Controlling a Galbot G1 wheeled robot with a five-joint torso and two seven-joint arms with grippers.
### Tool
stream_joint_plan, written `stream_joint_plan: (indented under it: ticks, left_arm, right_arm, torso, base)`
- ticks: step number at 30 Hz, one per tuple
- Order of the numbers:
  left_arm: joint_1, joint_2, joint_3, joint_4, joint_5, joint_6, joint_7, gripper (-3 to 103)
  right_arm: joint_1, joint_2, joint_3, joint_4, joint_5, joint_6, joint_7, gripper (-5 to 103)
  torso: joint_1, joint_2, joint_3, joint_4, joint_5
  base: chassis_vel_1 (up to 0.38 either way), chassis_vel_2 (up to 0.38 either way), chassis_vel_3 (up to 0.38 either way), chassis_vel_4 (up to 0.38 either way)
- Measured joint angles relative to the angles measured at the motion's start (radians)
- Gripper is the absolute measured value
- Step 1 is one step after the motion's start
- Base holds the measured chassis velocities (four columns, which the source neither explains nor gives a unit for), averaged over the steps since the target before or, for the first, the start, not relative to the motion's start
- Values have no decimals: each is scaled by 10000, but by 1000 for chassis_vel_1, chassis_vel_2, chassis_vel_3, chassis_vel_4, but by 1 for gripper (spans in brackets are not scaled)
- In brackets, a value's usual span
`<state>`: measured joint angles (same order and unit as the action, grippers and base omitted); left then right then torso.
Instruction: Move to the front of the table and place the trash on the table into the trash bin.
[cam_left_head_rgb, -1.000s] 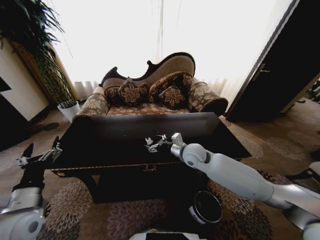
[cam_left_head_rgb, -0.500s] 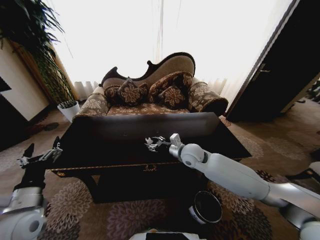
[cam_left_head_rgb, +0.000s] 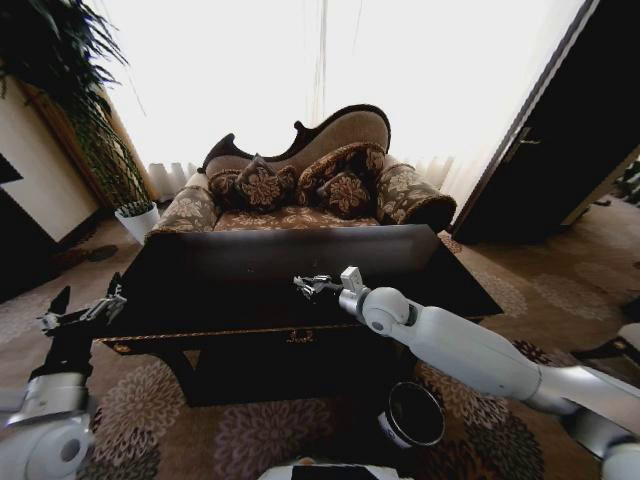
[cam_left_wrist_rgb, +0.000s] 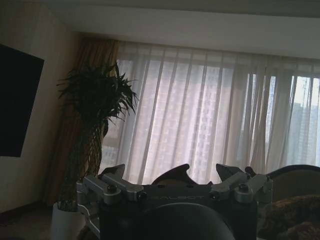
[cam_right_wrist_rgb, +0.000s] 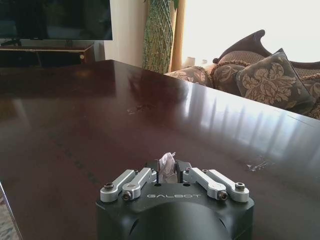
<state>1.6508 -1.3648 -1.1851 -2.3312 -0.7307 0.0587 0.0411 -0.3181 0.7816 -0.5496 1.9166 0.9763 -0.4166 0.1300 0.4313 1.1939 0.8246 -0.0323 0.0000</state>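
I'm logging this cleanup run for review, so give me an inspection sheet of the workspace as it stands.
Surface: the table, dark and glossy, shows faint smudges in the right wrist view.
Job's things: a white paper scrap sits between the right gripper's fingers; the trash bin stands on the carpet in front of the table, below the right arm.
Clutter: nothing seen.
Grippers: right gripper over the table's front middle, closing on the scrap; left gripper held off the table's left end, fingers spread, holding nothing.
Cables: nothing seen.
Surroundings: patterned sofa behind the table, potted plant at left, bright curtained window, dark doorway at right.
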Motion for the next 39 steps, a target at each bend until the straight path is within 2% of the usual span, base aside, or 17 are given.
stream_joint_plan:
  ticks: [7,11,16,18,21,23,26,33,35,36,39]
  left_arm:
    - [27,10,-35,-33,-18,-4,1,100]
    - [-9,18,63,-8,-12,-8,3,100]
    - [-131,43,284,65,37,-9,4,100]
    - [-151,50,311,87,53,-9,4,100]
    - [-277,108,490,166,94,-10,-11,100]
    - [-303,127,526,172,94,-10,-12,100]
    - [-468,204,696,264,91,-11,-28,100]
    - [-627,189,887,359,99,-28,-58,100]
    - [-705,237,975,387,101,-29,-66,100]
    - [-705,237,975,387,101,-29,-66,100]
    - [-756,302,1038,404,78,-38,-68,100]
  right_arm:
    - [-261,-279,394,205,6,73,-109,21]
    - [-640,-666,878,428,-6,112,-222,21]
    - [-1486,-1493,1878,912,-116,203,-416,20]
    - [-1607,-1575,2031,981,-123,207,-430,20]
    - [-2357,-2051,3135,1474,-122,216,-495,20]
    - [-2498,-2149,3366,1580,-116,216,-507,20]
    - [-3093,-2749,4355,2261,71,225,-493,19]
    - [-3879,-3178,5387,2988,238,232,-373,19]
    - [-4870,-3365,6359,3211,217,233,-372,17]
    - [-4870,-3365,6359,3211,217,233,-372,17]
    - [-6195,-3355,7747,3363,144,271,-392,9]
  torso:
    - [0,0,0,0,1]
    - [0,0,0,0,0]
    - [0,0,0,-1,1]
    - [0,0,0,-1,2]
    - [-1,0,0,0,1]
    - [0,0,0,0,1]
    - [-1,0,0,-3,1]
    - [-1,0,-1,1,-1]
    - [-1,0,0,0,-1]
    - [-1,0,0,0,-1]
    - [-1,0,0,-1,1]
  base:
    - [0,0,0,0]
    - [0,0,0,0]
    - [0,0,0,0]
    - [0,0,0,0]
    - [0,0,0,0]
    - [0,0,0,0]
    - [0,0,0,0]
    - [0,0,0,0]
    - [0,0,0,0]
    - [0,0,0,0]
    - [0,0,0,0]
